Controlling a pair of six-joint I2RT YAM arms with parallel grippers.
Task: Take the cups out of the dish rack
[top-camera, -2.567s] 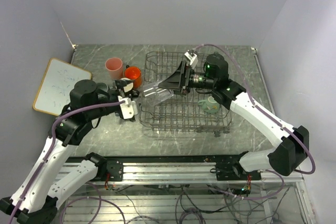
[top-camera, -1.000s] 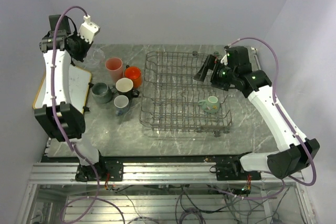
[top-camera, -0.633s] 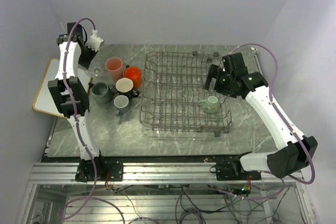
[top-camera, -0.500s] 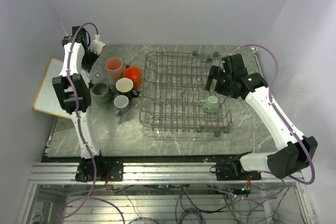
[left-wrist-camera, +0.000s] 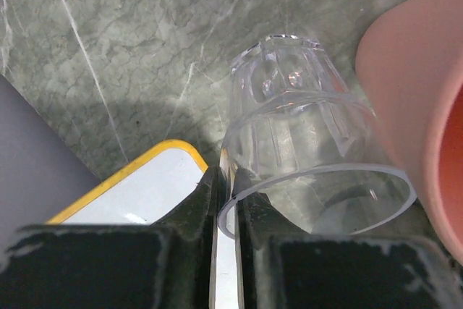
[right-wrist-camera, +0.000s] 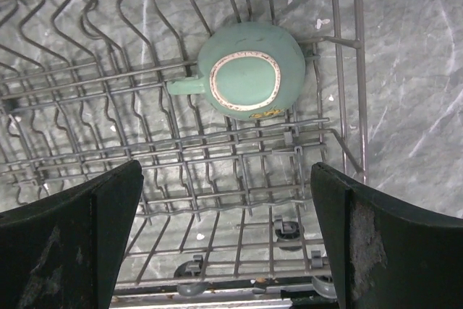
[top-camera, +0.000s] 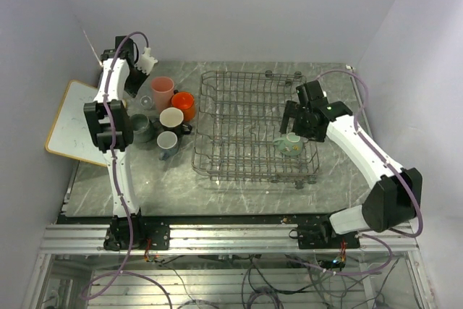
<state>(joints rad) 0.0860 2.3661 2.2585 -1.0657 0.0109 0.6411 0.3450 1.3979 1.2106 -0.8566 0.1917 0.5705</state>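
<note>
The clear glass (left-wrist-camera: 304, 128) stands upright on the marble at the far left, close beside the pink tumbler (left-wrist-camera: 427, 106). My left gripper (left-wrist-camera: 228, 211) is shut on its rim, one finger inside and one outside. From above, the left gripper (top-camera: 142, 90) and glass (top-camera: 147, 99) sit left of the pink tumbler (top-camera: 162, 92). The orange mug (top-camera: 183, 104), black mug (top-camera: 171, 118) and two grey mugs (top-camera: 141, 128) (top-camera: 167, 142) stand together there. A mint-green mug (right-wrist-camera: 249, 81) lies in the dish rack (top-camera: 239, 117). My right gripper (right-wrist-camera: 228, 236) hangs wide open just above it.
A white board with a yellow-wood frame (top-camera: 72, 121) lies at the table's left edge, under my left fingers in the wrist view (left-wrist-camera: 145, 193). The rack's wire side (right-wrist-camera: 358, 70) runs right of the mint-green mug, with bare marble beyond. Walls close in on the left and back.
My left arm swung left from mid-table and brought the glass down beside the pink tumbler. My right gripper moved from the rack's back right toward the mint-green mug, still open.
</note>
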